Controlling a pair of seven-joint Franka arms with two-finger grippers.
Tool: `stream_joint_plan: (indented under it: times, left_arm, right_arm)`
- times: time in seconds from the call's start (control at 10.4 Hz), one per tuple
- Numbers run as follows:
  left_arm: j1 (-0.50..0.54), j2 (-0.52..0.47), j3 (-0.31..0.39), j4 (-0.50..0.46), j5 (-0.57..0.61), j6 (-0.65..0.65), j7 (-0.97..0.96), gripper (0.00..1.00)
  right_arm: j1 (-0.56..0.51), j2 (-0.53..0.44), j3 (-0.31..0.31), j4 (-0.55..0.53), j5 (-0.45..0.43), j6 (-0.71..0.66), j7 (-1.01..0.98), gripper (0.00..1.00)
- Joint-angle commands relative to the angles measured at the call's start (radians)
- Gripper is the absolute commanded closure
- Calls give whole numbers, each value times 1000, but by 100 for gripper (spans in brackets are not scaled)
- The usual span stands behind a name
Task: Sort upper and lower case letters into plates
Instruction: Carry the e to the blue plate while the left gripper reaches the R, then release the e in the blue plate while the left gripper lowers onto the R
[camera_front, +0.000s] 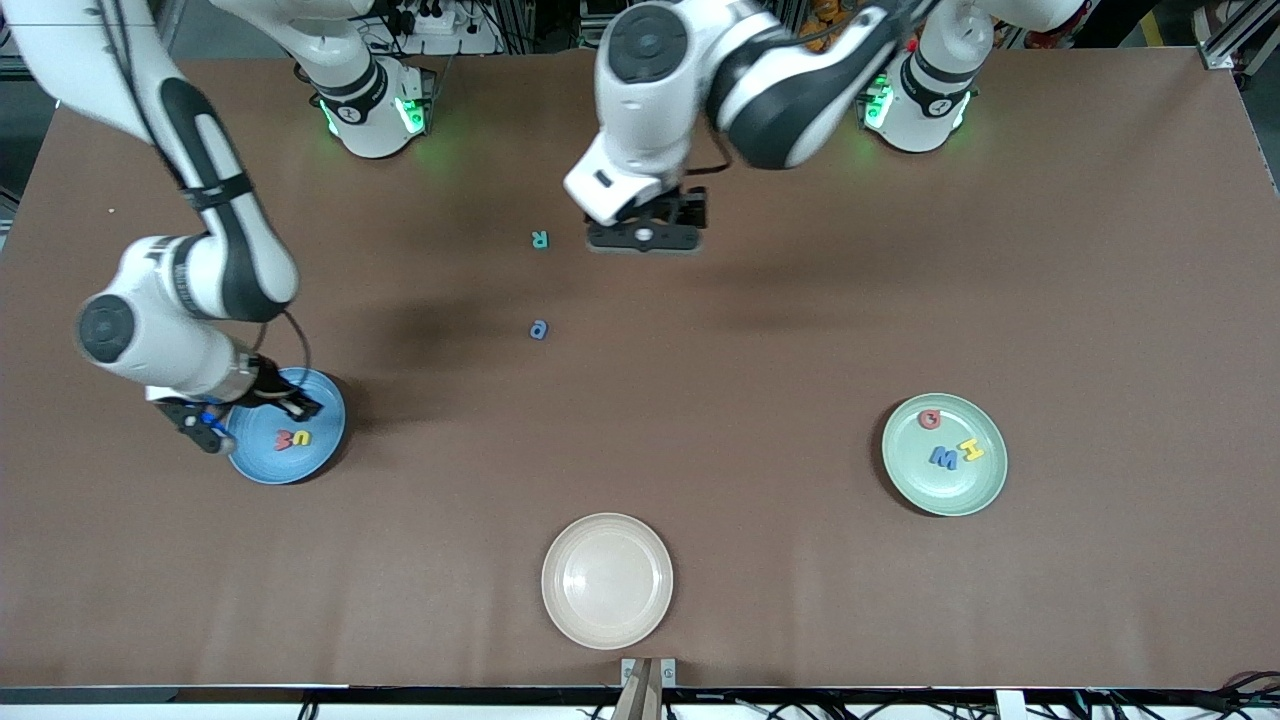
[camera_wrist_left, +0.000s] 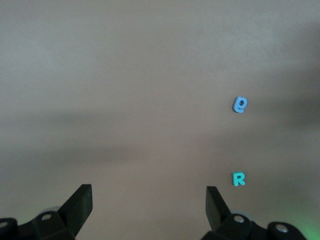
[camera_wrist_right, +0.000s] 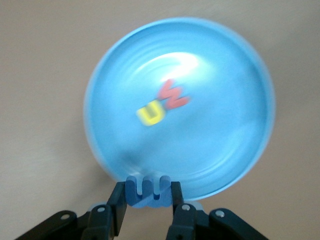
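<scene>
My right gripper (camera_front: 207, 425) hangs over the rim of the sky blue plate (camera_front: 320, 445), shut on a blue letter m (camera_wrist_right: 147, 191) pinched between its fingers. A yellow u (camera_wrist_right: 151, 114) and a red w (camera_wrist_right: 172, 95) lie in that plate (camera_wrist_right: 225, 145). The mint green plate (camera_front: 975, 495) holds a red G (camera_front: 929, 419), a yellow I (camera_front: 971, 449) and a blue W (camera_front: 943, 457). A teal R (camera_front: 540, 239) and a blue g (camera_front: 539, 329) lie on the bare table. My left gripper (camera_front: 645, 236) is open and empty above the table beside the R (camera_wrist_left: 239, 179); the g (camera_wrist_left: 240, 104) lies nearer the front camera.
A cream-beige plate (camera_front: 607, 580) with nothing in it sits near the table's front edge, in the middle. Brown table surface (camera_front: 760, 380) stretches between the plates. The arm bases stand along the table's back edge.
</scene>
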Motion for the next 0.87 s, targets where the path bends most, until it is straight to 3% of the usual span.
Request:
stream_joint_plan:
  times: [0.0, 0.19, 0.29, 0.39, 0.48, 0.77]
  left_arm:
    - [-202, 156, 138, 113, 13, 19, -114, 0]
    - [-276, 241, 166, 120, -1, 95, -168, 0]
    - [-297, 271, 166, 121, -8, 150, -195, 0]
    - [-313, 295, 166, 123, -21, 195, -199, 0]
    - [-334, 325, 182, 141, -53, 232, -202, 0]
    - [-425, 423, 237, 207, -91, 284, -235, 0]
  right_arm:
    - [-65, 40, 17, 37, -7, -27, -103, 100]
    - [-76, 132, -9, 108, -82, -21, -101, 98]
    - [-85, 143, -12, 117, -94, -19, -103, 90]
    - [-79, 143, -13, 120, -95, -22, -97, 59]
    - [-76, 141, -13, 122, -93, -28, -94, 4]
    - [-57, 137, -11, 123, -79, -57, -85, 0]
